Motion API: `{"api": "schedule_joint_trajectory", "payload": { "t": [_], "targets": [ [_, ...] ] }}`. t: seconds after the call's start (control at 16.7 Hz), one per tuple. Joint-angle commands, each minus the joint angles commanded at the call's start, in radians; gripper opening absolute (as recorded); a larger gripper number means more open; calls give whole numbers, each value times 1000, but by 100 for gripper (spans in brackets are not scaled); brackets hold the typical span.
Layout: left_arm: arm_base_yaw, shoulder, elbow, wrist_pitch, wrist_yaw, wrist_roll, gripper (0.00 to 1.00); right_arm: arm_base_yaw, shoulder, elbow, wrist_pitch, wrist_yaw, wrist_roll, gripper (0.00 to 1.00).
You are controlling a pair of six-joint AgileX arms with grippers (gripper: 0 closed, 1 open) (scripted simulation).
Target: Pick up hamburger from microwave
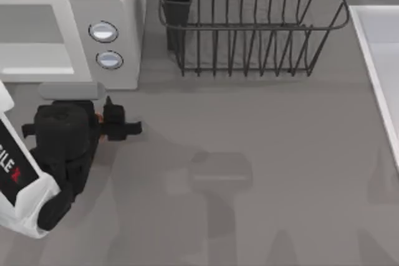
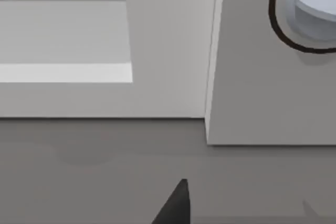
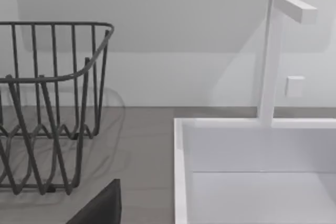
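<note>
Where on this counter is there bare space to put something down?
Widest bare patch: the grey counter in front of the dish rack, between the left arm and the sink. It is crowded before the microwave, where the left gripper sits.

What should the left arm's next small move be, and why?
Probably ease the left gripper straight back from the microwave and raise it a little. It sits low just before the front, a sliver of orange beside it, perhaps the hamburger; the left wrist view faces the cavity edge and a knob.
</note>
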Motion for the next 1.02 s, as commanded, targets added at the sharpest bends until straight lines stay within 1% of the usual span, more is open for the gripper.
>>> {"api": "schedule_joint_trajectory", "payload": {
  "t": [0.06, 0.84, 0.9, 1.02],
  "targets": [
    [0, 0, 0, 0, 0, 0, 0, 0, 0, 0, 0, 0, 0, 100],
    [0, 0, 0, 0, 0, 0, 98, 0, 0, 0, 0, 0, 0, 100],
    [0, 0, 0, 0, 0, 0, 100, 0, 0, 0, 0, 0, 0, 100],
    [0, 0, 0, 0, 0, 0, 100, 0, 0, 0, 0, 0, 0, 100]
  ]
}}
